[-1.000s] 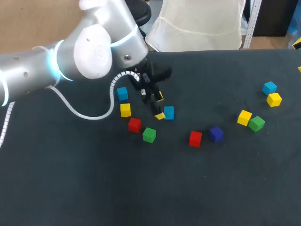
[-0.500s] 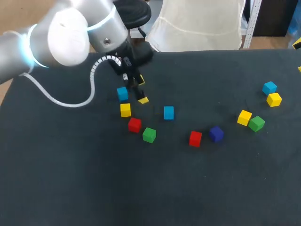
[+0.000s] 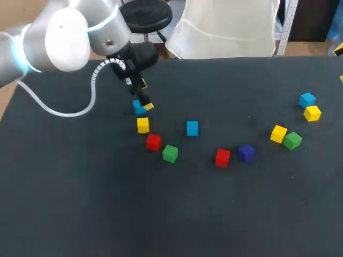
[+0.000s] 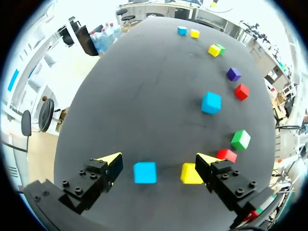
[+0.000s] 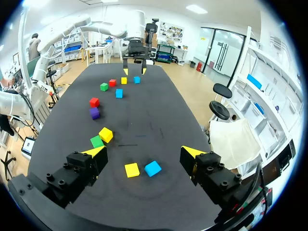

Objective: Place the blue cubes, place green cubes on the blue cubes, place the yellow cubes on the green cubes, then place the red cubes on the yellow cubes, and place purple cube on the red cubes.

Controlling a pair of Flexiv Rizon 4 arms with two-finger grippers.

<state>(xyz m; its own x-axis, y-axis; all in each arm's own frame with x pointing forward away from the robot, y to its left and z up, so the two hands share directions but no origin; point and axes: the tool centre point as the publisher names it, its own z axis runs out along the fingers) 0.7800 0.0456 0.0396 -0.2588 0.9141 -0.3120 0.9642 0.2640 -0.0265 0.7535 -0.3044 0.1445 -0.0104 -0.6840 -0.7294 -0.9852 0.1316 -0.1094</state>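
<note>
Left arm shift: the left gripper point(image 4: 159, 160) is being seen farther back and farther left than a second ago, carried away from the middle blue cube point(image 3: 192, 128) and over to the left blue cube point(image 3: 139, 107).
Left fingers: these are being held wide apart. The left blue cube is lying on the table between them, and both tips are standing clear of it in the left wrist view.
Left yellow cube point(image 3: 142, 125): this is sitting just beside the left blue cube, close by one fingertip. Whether it is being touched cannot be told.
Left red cube point(image 3: 153, 142) and left green cube point(image 3: 170, 153): these are lying in a row just past the left yellow cube.
Middle red cube point(image 3: 222, 157) and purple cube point(image 3: 246, 152): these are resting side by side.
Right group: the inner yellow cube point(image 3: 278, 134) is sitting against the right green cube point(image 3: 292, 140). The right blue cube point(image 3: 307, 99) and outer yellow cube point(image 3: 312, 113) are paired behind them.
Right gripper point(image 5: 144, 156): its fingers are being held spread, gripping nothing, above the right blue cube and outer yellow cube.
Table point(image 3: 80, 203): every cube is lying singly on its black surface.
</note>
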